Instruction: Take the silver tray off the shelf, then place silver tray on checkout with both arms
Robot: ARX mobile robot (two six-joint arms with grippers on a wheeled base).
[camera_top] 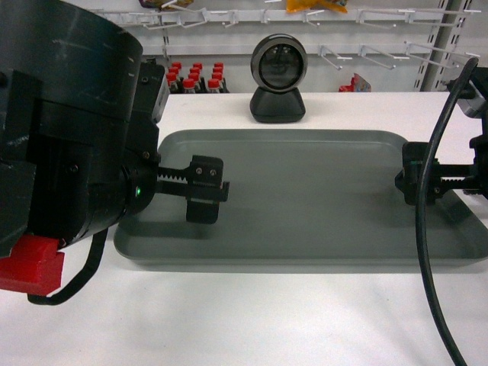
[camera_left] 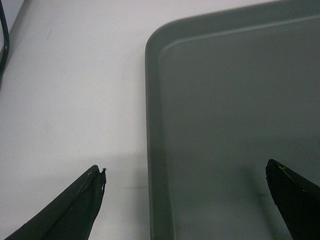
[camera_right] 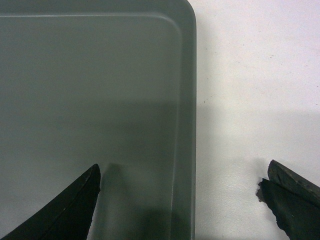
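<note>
Bulky black left arm (camera_top: 69,130) fills the near-left of the head view, red block (camera_top: 30,263) low on it. Left gripper (camera_left: 185,187) hangs w/ jaws spread wide, straddling the silver tray's (camera_top: 305,191) left rim, one finger outside over the white tabletop (camera_top: 244,320), one over the tray floor. Right gripper (camera_right: 182,192) mirrors that at the right rim, jaws also apart, nothing clamped. Tray lies flat on the checkout, just in front of the black scanner (camera_top: 278,76), so placement looks done. Straddling both short ends fits a two-arm carry: opposite rims keep a wide tray level. Whether finger tips touch the tray is hard to tell, prob. clear. Shelf (camera_top: 305,15) w/ red-capped bottles (camera_top: 196,78) sits behind.
</note>
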